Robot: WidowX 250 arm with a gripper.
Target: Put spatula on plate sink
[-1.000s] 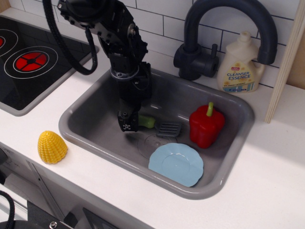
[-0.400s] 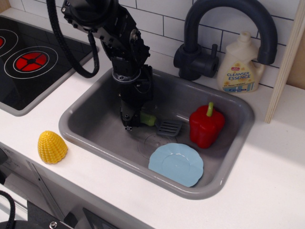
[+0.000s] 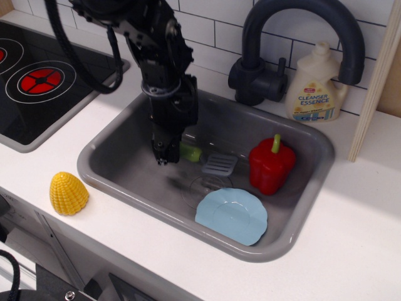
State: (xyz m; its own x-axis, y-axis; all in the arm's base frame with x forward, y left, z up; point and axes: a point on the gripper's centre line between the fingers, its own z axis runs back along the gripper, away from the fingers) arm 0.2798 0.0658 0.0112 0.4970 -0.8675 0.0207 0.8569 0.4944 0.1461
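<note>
The spatula (image 3: 210, 160) has a lime-green handle and a grey slotted head. My black gripper (image 3: 169, 150) is shut on the handle end and holds the spatula a little above the floor of the grey sink (image 3: 113, 160), head pointing right. The light-blue plate (image 3: 231, 215) lies flat in the sink's front right part, below and to the right of the spatula head. Most of the handle is hidden by my gripper.
A red toy pepper (image 3: 270, 164) stands right of the spatula head. The dark faucet (image 3: 269, 56) arches over the sink's back. A soap bottle (image 3: 315, 84) stands at the back right. A yellow corn toy (image 3: 68, 192) lies on the counter, front left. The stovetop (image 3: 37, 81) is at left.
My gripper has closed on the spatula handle and lifted it slightly up and left; the spatula head has risen off the sink floor.
</note>
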